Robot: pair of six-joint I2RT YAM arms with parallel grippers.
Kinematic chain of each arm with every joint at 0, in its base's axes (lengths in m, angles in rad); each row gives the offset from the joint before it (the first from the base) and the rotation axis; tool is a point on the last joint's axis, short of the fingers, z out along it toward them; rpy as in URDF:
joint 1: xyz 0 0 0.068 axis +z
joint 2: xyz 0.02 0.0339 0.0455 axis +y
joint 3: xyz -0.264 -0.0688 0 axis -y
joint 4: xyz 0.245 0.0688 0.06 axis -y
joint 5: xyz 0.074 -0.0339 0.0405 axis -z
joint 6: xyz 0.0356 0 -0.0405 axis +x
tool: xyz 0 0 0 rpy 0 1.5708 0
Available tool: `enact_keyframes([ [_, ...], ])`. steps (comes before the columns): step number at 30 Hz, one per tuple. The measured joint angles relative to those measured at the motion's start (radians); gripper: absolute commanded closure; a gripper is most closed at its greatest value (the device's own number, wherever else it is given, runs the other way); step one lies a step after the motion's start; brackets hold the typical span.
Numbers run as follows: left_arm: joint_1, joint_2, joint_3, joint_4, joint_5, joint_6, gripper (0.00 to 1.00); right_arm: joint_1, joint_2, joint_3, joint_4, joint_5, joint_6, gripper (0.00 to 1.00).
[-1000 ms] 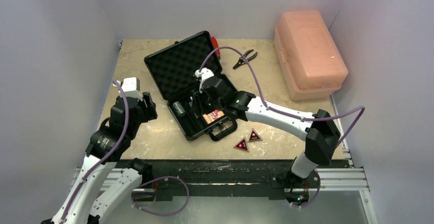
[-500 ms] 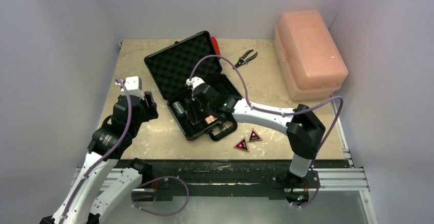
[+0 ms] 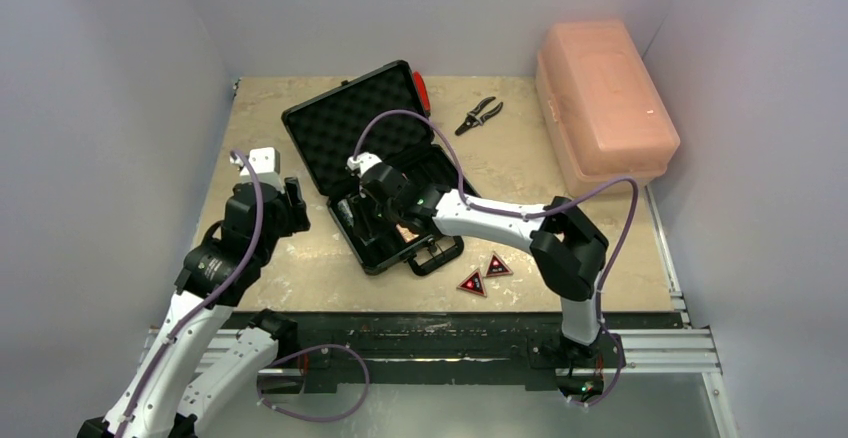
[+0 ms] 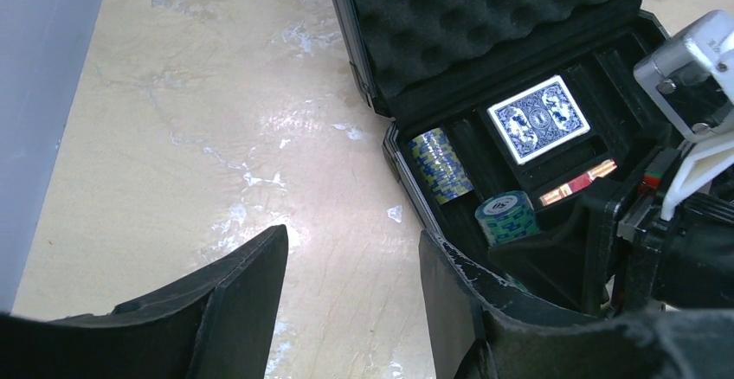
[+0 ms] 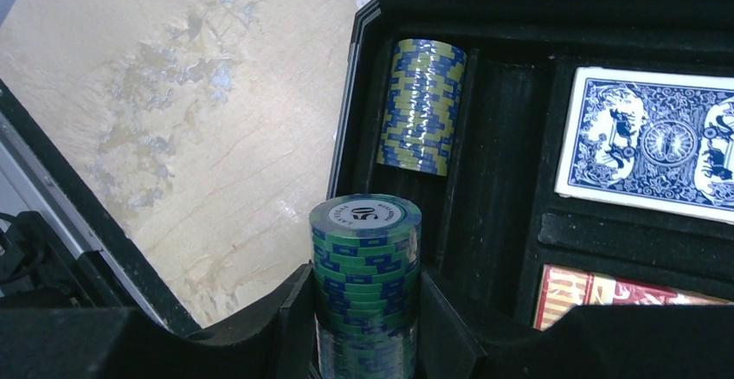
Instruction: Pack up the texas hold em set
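Chip roll (image 5: 365,284): pinched between the jaws of the right gripper (image 5: 365,331), long axis across the fingers, "50" face outward, over the case's (image 3: 340,133) near-left corner. 
Second roll (image 5: 421,106) lies flat in its slot. The bare slot (image 5: 498,163) just beside it runs the same way. You'd likely tip the held roll to match. 
Right arm reaches across, wrist low over the tray. 
Left gripper (image 4: 350,310): jaws spread, holding nothing, above the table (image 4: 173,137) beside the case. 
Triangles (image 3: 471,282) lie outside the case.
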Motion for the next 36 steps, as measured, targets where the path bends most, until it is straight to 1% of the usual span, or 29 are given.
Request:
enact_keyframes([
  [25,0.007,0.002,0.000,0.000,0.001,0.003,0.43,0.000,0.143,0.077,-0.053,0.014,0.036,1.00],
  [36,0.007,0.000,0.000,0.000,0.002,0.003,0.43,0.000,0.171,0.120,-0.075,0.030,0.051,1.00],
])
